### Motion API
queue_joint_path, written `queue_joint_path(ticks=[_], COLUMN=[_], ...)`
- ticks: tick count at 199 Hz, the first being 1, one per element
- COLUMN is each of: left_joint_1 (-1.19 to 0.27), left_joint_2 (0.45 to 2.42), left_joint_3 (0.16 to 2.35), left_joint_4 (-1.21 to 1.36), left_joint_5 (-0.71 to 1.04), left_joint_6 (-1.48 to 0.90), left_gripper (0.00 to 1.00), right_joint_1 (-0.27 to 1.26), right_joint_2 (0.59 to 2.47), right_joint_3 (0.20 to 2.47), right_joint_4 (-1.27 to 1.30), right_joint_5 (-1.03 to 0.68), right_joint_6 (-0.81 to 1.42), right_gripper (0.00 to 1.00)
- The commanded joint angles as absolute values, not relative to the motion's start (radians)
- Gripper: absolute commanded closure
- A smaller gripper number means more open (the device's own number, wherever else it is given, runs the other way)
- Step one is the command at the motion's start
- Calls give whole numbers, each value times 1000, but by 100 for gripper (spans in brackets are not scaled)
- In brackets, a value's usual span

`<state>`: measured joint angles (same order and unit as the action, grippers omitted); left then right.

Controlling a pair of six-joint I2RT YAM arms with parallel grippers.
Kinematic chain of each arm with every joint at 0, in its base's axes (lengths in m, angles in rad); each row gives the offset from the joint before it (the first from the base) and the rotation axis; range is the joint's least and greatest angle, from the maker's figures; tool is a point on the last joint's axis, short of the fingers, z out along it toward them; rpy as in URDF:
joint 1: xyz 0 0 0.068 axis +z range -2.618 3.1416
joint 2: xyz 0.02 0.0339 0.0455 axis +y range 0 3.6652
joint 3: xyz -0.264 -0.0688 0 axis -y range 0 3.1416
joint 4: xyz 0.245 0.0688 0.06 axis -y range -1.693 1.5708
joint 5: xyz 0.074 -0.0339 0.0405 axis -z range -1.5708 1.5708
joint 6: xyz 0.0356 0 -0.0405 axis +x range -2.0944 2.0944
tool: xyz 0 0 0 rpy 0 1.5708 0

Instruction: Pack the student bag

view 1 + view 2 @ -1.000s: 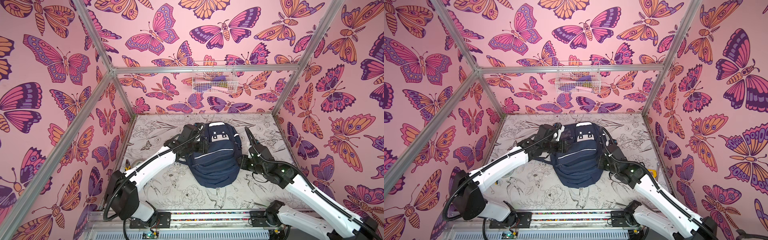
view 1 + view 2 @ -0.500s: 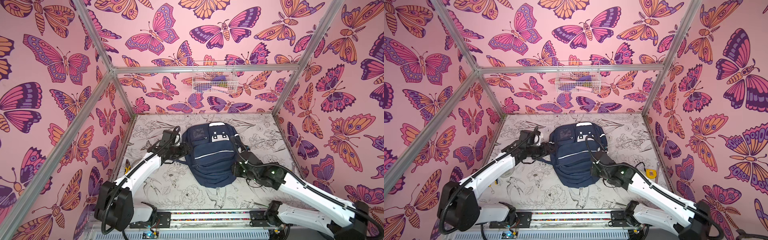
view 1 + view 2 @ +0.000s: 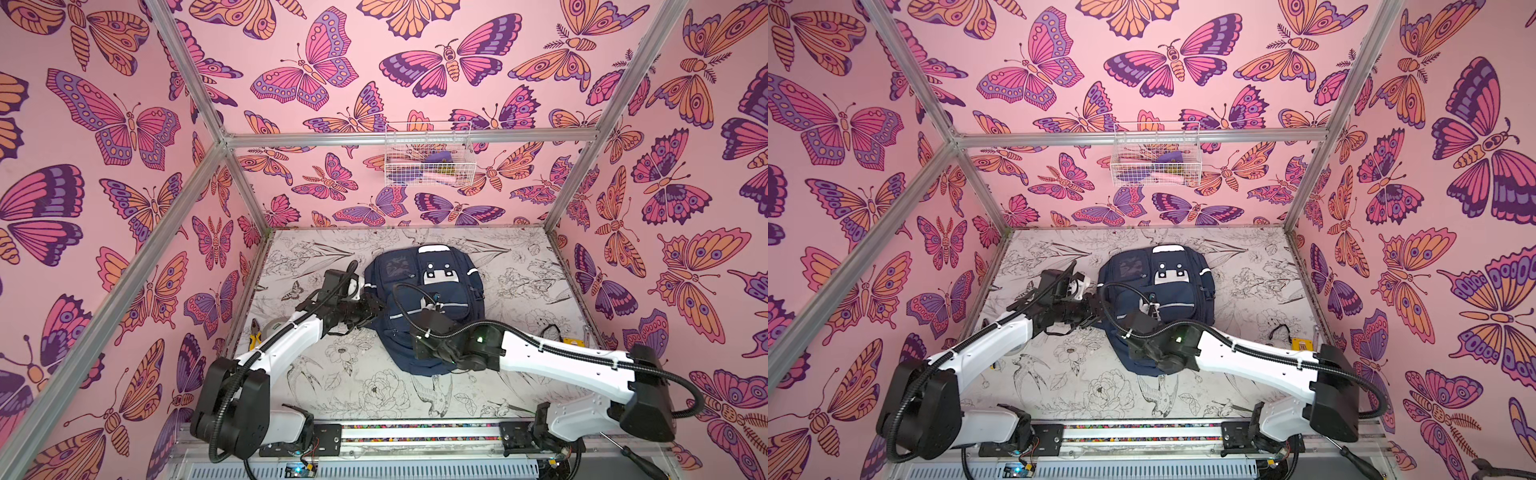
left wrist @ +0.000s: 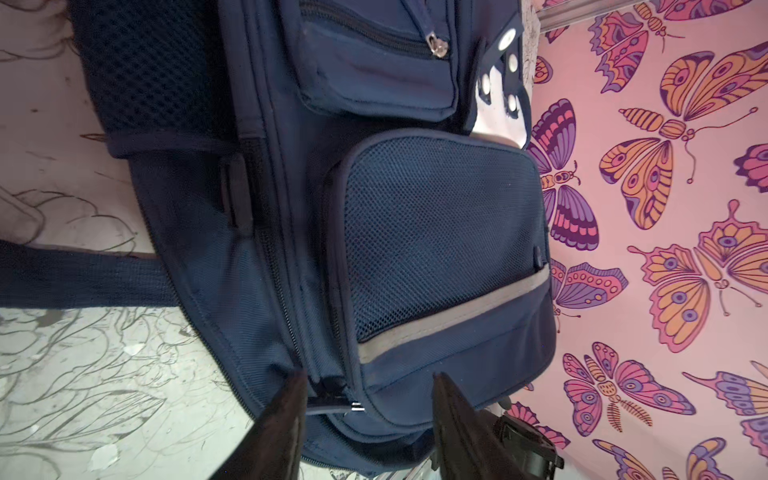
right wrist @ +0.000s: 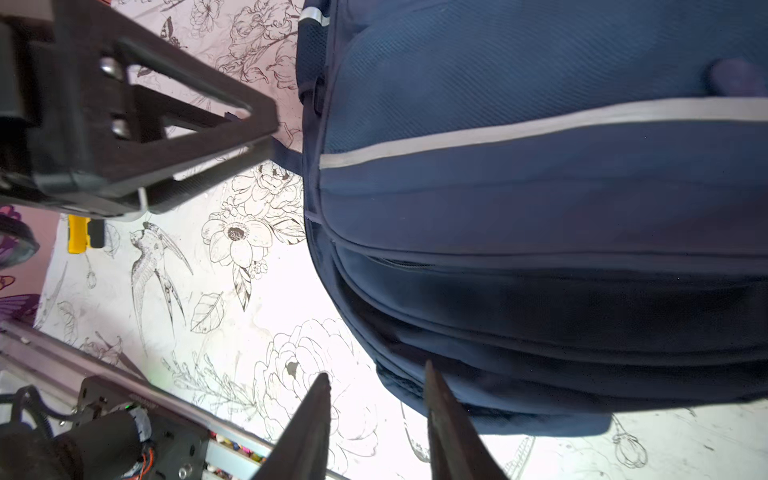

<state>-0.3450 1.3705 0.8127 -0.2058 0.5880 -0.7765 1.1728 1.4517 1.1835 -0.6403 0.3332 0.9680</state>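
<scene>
Both left tool point(image 4: 370, 376) and right tool point(image 5: 375, 370) (part-open, empty) border the student bag point(image 3: 457, 291).

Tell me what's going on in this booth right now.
Two robot arms are working on the student bag, which lies flat on the table. The left gripper stands open around a zipper pull at the bag's edge. The right gripper is open at the bag's bottom edge, holding nothing.
</scene>
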Motion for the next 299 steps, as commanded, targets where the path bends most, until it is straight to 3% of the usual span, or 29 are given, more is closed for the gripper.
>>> queue_joint_path(ticks=[1, 34, 114, 181, 204, 239, 299], left_joint_1=[-337, -337, -336, -336, -336, -336, -336], left_joint_2=[1394, 1461, 1539, 1562, 1575, 1590, 1581], left_joint_3=[758, 757, 737, 737, 739, 744, 748], left_joint_4=[-101, 7, 104, 142, 193, 365, 485], left_joint_5=[664, 723, 808, 801, 833, 896, 933], left_joint_6=[-854, -932, -1001, -1015, -1039, -1134, -1226], left_gripper=[47, 49, 59, 54, 68, 100, 100], right_joint_1=[1207, 1240, 1240, 1238, 1236, 1225, 1111], right_joint_2=[1516, 1565, 1632, 1694, 1723, 1798, 1823], right_joint_3=[1260, 1332, 1357, 1411, 1421, 1485, 1520], right_joint_4=[-675, -794, -836, -859, -832, -844, -887], right_joint_5=[395, 492, 508, 551, 569, 588, 526], right_joint_6=[1002, 1078, 1140, 1159, 1164, 1177, 1286], right_gripper=[58, 56, 54, 45, 40, 39, 37])
